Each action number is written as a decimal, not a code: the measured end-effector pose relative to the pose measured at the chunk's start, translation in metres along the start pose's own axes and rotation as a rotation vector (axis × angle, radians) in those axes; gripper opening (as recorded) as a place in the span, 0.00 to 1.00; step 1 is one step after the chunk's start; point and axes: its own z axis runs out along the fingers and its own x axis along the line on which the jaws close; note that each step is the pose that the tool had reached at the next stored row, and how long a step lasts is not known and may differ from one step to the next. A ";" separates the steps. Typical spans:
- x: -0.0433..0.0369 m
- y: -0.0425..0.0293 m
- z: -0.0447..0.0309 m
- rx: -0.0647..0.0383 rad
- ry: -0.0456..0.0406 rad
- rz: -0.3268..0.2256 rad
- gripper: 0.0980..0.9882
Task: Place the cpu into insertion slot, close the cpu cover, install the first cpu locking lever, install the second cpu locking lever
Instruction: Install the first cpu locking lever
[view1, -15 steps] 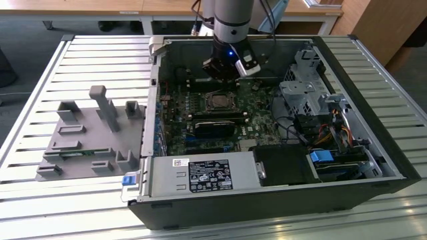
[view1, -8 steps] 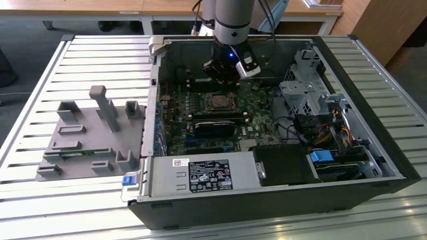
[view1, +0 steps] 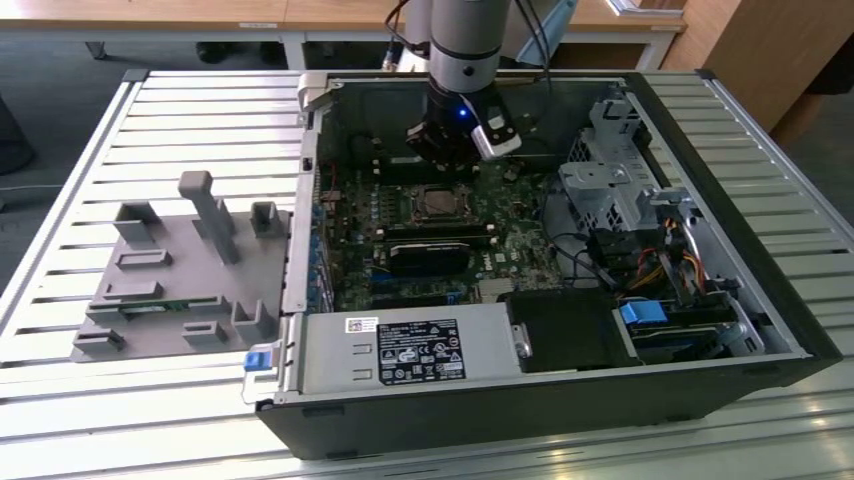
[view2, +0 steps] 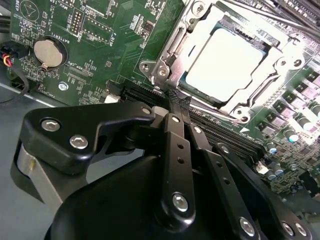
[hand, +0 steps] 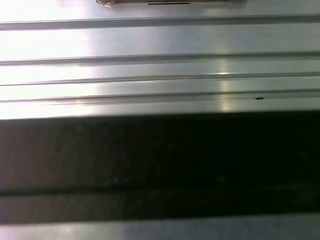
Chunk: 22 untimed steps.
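Hovering beside the cpu (view2: 226, 65), the hand (view2: 178, 100) is clenched on nothing.

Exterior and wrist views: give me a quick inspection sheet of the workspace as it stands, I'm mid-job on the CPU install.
Surface: slatted metal table carrying the open computer case.
Job's things: the cpu sits in the insertion slot; the cpu cover lies down around it, framing the chip in the second wrist view. Whether the locking levers are latched I cannot tell.
Clutter: grey fixture plate with upright holders on the table, at the exterior view's left of the case.
Grippers: gripper shut, holding nothing, just beside the socket edge.
Cables: coloured wire bundle inside the case, at the exterior view's right.
Surroundings: wooden desks behind the table.
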 end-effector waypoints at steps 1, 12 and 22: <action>0.0000 0.0000 0.0004 0.002 0.0001 0.000 0.01; -0.0004 -0.0002 0.0040 0.017 0.0001 0.000 0.01; -0.0005 0.0001 0.0013 0.025 -0.0003 0.000 0.01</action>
